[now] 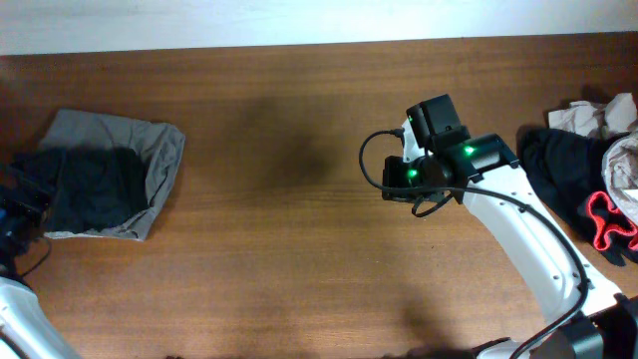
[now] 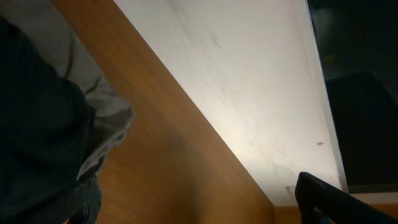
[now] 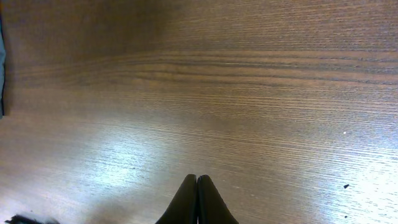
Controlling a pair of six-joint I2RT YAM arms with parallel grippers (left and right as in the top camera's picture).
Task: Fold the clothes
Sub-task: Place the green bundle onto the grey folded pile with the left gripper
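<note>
The right claw (image 3: 197,182) hangs over bare wood near the middle of the worktop (image 1: 259,269), its two fingers pressed together with nothing between them. The left claw (image 1: 20,207) sits at the far left edge, just beside a small stack. Its wrist view shows only one finger (image 2: 318,198) clearly, the other side being lost against dark cloth, but the claw is wide open and pinches nothing.

The stack looks like finished work. A grey garment (image 1: 150,160) lies flat with rough, slightly wavy edges, and a black garment (image 1: 95,184) is folded smaller and laid on top of it, towards the left. Whether that black piece has a chest logo cannot be seen from here.

At the right edge, well apart from the stack, lies the heap still to be folded: a crumpled black garment (image 1: 563,165), a pale beige one (image 1: 596,115) bunched behind it, and a red-trimmed piece (image 1: 603,227) at the near side. None of these is spread out.

I judge the task part done, with two garments folded and at least three waiting. No garment lies in the folding space between the arms, so the next step would be fetching one from the right heap, which the right claw is closer to
</note>
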